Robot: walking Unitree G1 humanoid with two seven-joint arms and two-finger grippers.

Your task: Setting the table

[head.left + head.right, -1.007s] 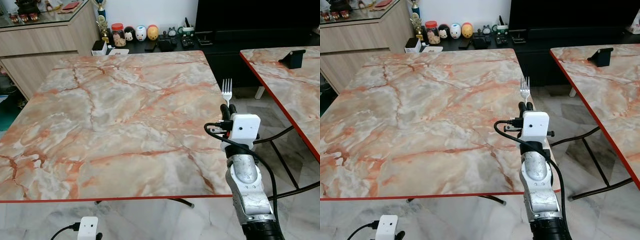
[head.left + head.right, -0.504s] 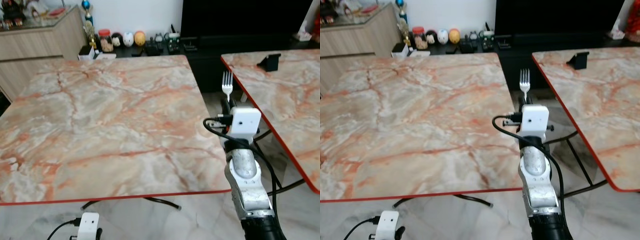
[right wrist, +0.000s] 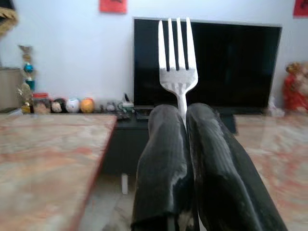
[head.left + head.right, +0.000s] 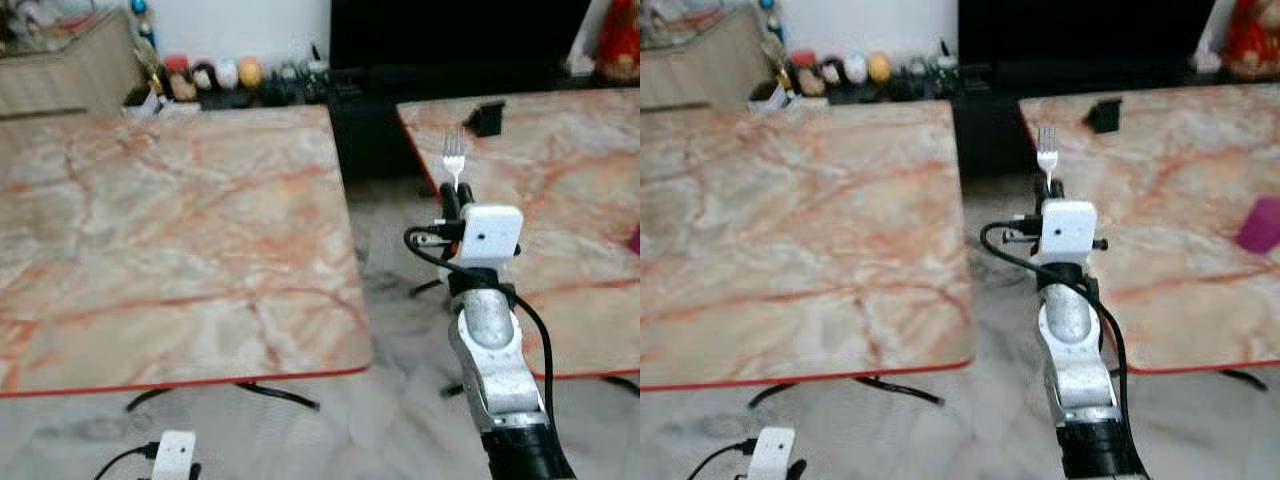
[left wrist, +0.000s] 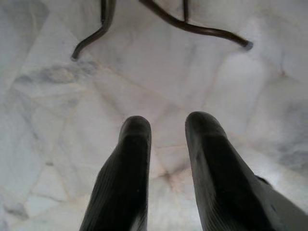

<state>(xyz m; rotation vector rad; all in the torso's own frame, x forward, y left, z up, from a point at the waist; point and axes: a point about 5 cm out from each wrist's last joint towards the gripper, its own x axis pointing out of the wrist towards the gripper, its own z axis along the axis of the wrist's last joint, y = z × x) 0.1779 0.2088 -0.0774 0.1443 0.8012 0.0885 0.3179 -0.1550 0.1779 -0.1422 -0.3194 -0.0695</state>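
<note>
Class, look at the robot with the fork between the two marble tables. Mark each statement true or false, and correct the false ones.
1. The right gripper holds the fork with its tines up. True.
2. The fork lies flat on the left table. False: it is held upright over the gap between the tables.
3. The left gripper holds a spoon. False: its jaws are apart and hold nothing, above the floor.
4. A pink cup stands on the right table. True.
</note>
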